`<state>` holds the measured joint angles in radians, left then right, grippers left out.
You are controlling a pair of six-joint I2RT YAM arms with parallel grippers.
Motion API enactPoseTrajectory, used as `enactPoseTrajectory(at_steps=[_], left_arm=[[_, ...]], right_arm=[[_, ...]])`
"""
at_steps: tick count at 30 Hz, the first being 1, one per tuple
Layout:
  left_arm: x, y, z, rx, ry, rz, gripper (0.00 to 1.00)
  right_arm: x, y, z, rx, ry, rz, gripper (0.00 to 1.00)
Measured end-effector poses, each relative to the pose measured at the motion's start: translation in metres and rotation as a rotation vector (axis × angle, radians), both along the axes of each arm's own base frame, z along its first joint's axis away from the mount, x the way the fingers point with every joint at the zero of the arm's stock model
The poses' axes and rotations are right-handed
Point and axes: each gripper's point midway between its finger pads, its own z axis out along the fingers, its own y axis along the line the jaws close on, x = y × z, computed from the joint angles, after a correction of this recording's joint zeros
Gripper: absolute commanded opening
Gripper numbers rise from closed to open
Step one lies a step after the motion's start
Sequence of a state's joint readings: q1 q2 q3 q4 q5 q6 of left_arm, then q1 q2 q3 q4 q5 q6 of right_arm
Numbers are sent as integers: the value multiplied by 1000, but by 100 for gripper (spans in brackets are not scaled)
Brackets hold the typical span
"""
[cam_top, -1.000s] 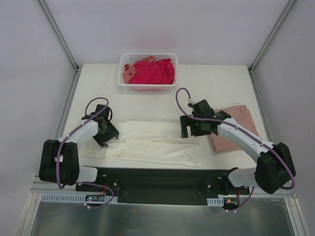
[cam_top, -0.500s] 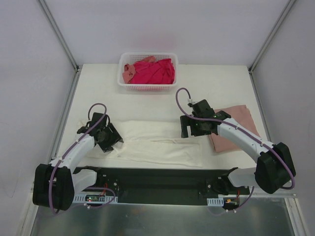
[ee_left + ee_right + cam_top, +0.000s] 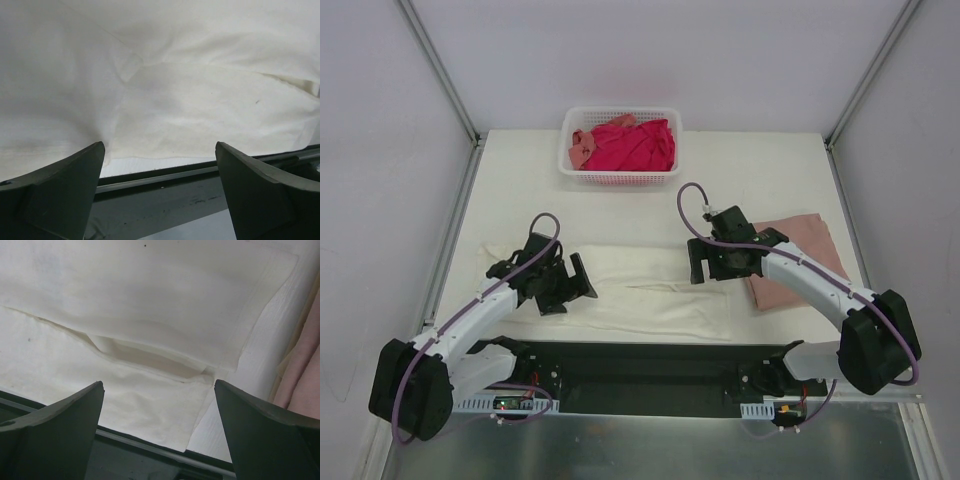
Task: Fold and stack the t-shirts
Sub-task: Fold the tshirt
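On the white table: cream t-shirt laid out long, folded pink t-shirt beside. Left and right jaws spread wide, gripping nothing.

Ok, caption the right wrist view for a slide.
Open right pincer over the folded cream t-shirt, pink t-shirt alongside.

Robot lab cell: white table w/ plain white walls, alu frame posts.
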<state>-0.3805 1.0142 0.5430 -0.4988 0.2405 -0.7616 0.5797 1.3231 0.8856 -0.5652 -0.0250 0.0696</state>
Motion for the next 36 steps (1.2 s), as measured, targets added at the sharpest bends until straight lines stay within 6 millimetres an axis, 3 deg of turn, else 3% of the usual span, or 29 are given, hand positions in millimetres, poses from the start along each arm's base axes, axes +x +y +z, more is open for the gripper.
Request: enactPoseTrajectory(at_steps=[5,10,15,17,21,24,26,28,29,31,33,36], left_arm=[[15,17,12,99,-37,84,99],[42,52,22,178,-64,277,99],[53,95,4,260,20,446,99],[54,99,-6,281,65,456,100],[72,105,-26,345,158,458,99],[104,107,-37,377,215,453,99],[133,110,-37,392,227,446,83],[171,110,-37,392,206,441,89],[192,111,-36,388,189,434,99],[226,111,-34,378,158,423,96],[264,111,-30,358,104,424,99],[303,113,-25,334,39,423,99]], right_arm=[[2,1,-1,0,-2,-1,97],[17,11,-15,-21,36,-12,97],[30,22,-44,-56,98,-21,97],[29,25,-56,-74,127,-13,97],[28,33,-57,-77,115,13,97],[23,36,-58,-79,104,29,97],[16,39,-57,-77,100,52,97],[2,48,-57,-75,103,98,97],[-7,56,-57,-70,107,132,97],[-28,75,-56,-57,116,215,97],[-56,99,-54,-26,142,313,97],[-91,130,-50,16,188,436,97]])
